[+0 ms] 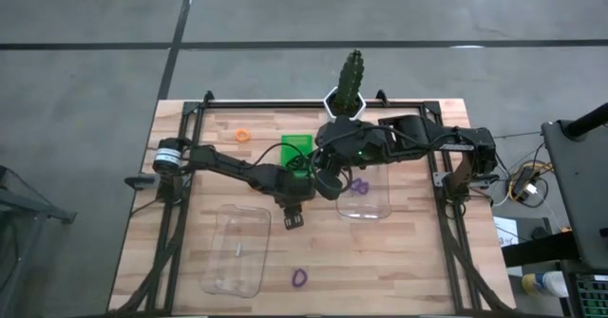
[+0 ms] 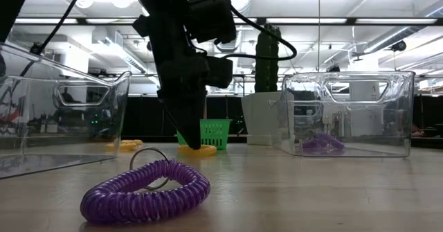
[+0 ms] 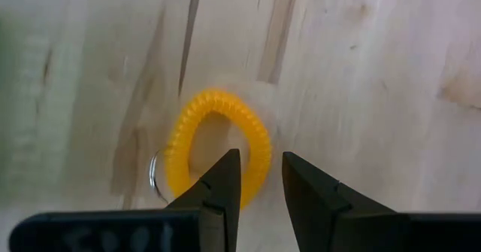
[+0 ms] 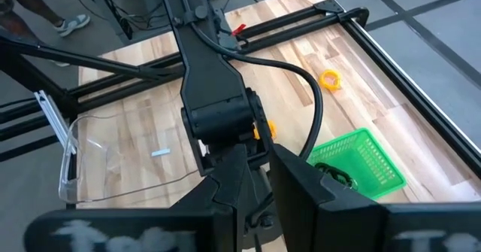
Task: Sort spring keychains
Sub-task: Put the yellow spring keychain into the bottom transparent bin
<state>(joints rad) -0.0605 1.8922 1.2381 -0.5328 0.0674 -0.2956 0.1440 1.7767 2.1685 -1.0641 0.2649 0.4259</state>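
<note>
An orange spring keychain (image 3: 218,98) lies flat on the wood in front of the green tray (image 1: 296,145). My left gripper (image 3: 259,158) is open and points down at it, one finger inside the loop and one outside. My right gripper (image 4: 261,162) hangs open above, just behind the left one (image 1: 328,177). A second orange keychain (image 1: 241,135) lies toward the far left. One purple keychain (image 1: 300,277) lies near the front edge. More purple ones (image 1: 358,185) sit in the right clear box. Black ones (image 4: 331,175) lie in the tray. My left gripper comes from above with its fingers on either side of one side of the orange coil (image 3: 261,150), across the strand. The keychain (image 2: 202,149) rests on the table. Whether the fingers touch it, I cannot tell.
A clear box (image 1: 237,247) holding only a small white scrap sits at the near left, and the other clear box (image 1: 370,204) sits right of centre. A cactus in a white pot (image 1: 350,81) stands at the far edge. A black frame borders the table.
</note>
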